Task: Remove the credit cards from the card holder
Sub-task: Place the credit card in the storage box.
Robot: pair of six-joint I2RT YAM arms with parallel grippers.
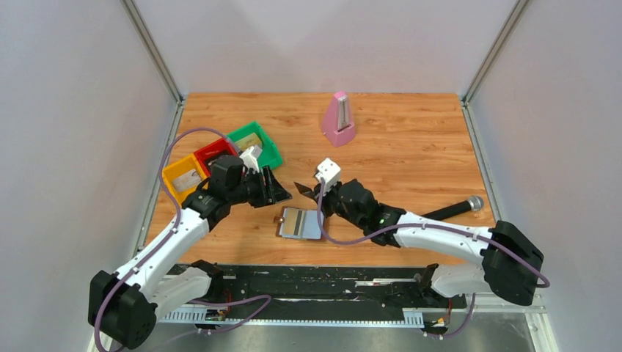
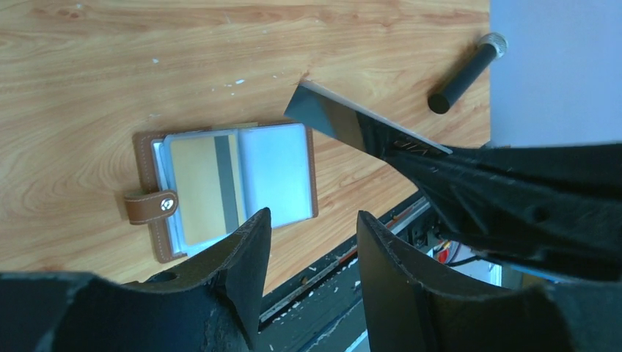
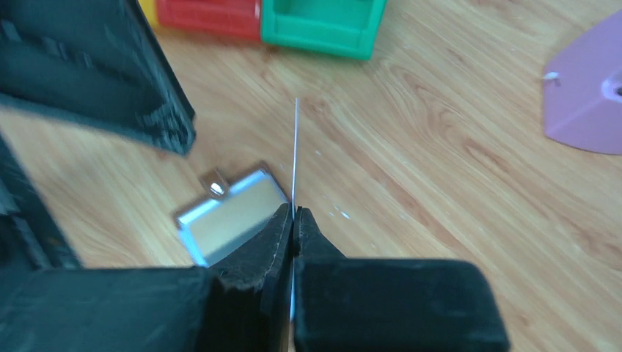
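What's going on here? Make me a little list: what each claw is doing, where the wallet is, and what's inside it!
left gripper: open, empty, near the card holder
right gripper: shut on a dark card
card holder: lying open on the table
inside it: a gold card with a dark stripe
far left: three trays, yellow, red and green
also there: pink metronome, black microphone

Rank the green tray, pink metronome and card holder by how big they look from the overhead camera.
1. Largest, narrowly: green tray.
2. Tied: pink metronome and card holder look about alike, so I won't rank them.
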